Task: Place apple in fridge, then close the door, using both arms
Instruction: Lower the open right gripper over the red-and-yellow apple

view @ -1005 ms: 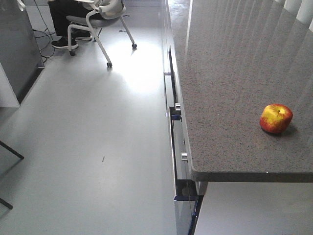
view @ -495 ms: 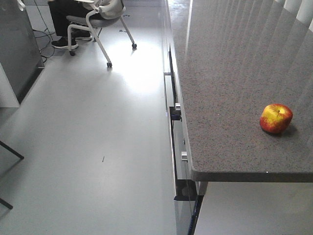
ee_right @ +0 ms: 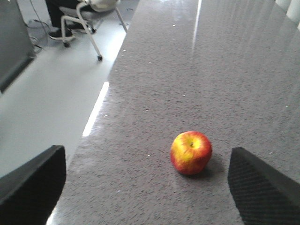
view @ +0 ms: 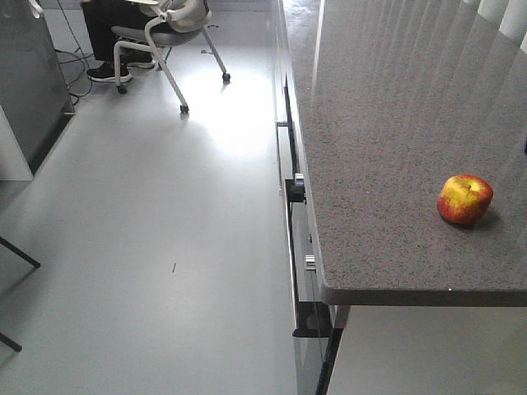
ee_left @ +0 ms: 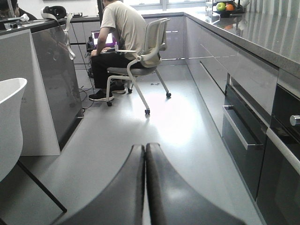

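The apple (view: 465, 198) (ee_right: 191, 153), red with yellow patches, rests upright on the speckled grey counter (view: 387, 123) near its front right. In the right wrist view my right gripper (ee_right: 146, 151) is open, and the apple lies just ahead, nearer the right finger (ee_right: 262, 187) and touching neither. Over the floor, my left gripper (ee_left: 144, 147) is shut on nothing. A dark grey counter unit stands across the aisle at the left. A white panel (view: 10, 152) is at its near side.
Drawers with metal handles (view: 296, 189) run along the counter's front. A person sits on a wheeled chair (ee_left: 145, 56) at the aisle's far end. A white rounded seat (ee_left: 9, 122) with thin black legs is at the near left. Fruit (ee_left: 224, 6) sits far back on the counter.
A thin dark sliver has appeared at the right edge of the front view above the apple. The apple has not moved.
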Controlling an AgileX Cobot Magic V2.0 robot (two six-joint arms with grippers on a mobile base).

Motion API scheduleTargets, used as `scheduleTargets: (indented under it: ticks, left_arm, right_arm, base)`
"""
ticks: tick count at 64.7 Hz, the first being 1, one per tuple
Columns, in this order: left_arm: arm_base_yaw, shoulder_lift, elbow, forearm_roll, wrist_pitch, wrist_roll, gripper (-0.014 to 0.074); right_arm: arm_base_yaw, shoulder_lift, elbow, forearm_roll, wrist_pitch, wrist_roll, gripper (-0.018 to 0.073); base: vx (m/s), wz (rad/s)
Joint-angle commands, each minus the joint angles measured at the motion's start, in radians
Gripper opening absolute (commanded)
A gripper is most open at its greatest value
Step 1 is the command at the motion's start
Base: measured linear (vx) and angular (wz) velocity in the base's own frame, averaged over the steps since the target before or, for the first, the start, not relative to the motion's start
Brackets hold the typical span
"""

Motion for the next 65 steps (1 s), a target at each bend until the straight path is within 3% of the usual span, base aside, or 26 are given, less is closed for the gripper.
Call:
scheduleTargets:
  ticks: [1,9,25,33,44,50,65]
  left_arm:
    - [-0.008,0.008,-0.022,-0.001,-0.068,-0.008,-0.0006]
    - [-0.008,0.008,-0.022,-0.001,-0.068,-0.008,-0.0006]
    - [-0.008,0.008,-0.022,-0.001,-0.068,-0.008,-0.0006]
    - [-0.008,0.008,-0.022,-0.001,-0.068,-0.008,-0.0006]
    - [-0.008,0.008,-0.022,-0.001,-0.068,-0.008,-0.0006]
    - [-0.008,0.008,-0.022,-0.001,-0.068,-0.008,-0.0006]
    - [-0.008,0.008,-0.022,-0.001,-0.068,-0.008,-0.0006]
  right_arm:
    - [0.0,0.101,-0.112,-0.091,-0.018,0.058,0.0653]
    - [0.0,0.235,-0.226,-0.155,0.084,0.113,0.0649]
    - [-0.046,0.461,-0.39,-0.146,0.141,0.116,0.064]
    - [-0.122,0.55,-0.457,-0.04,0.173,0.076,0.0636]
    - [-0.193,0.654,-0.475,0.179,0.191,-0.121,0.0634]
    - [-0.217,0.7,-0.475,0.216,0.182,-0.154,0.0632]
    - [-0.228,0.773,-0.475,0.206,0.13,-0.194,0.063]
  base:
    - [0.0,0.0]
    - [0.0,0.0]
    - [0.0,0.0]
    - [0.0,0.0]
    - [0.0,0.0]
    - [0.0,0.0]
    - [0.0,0.0]
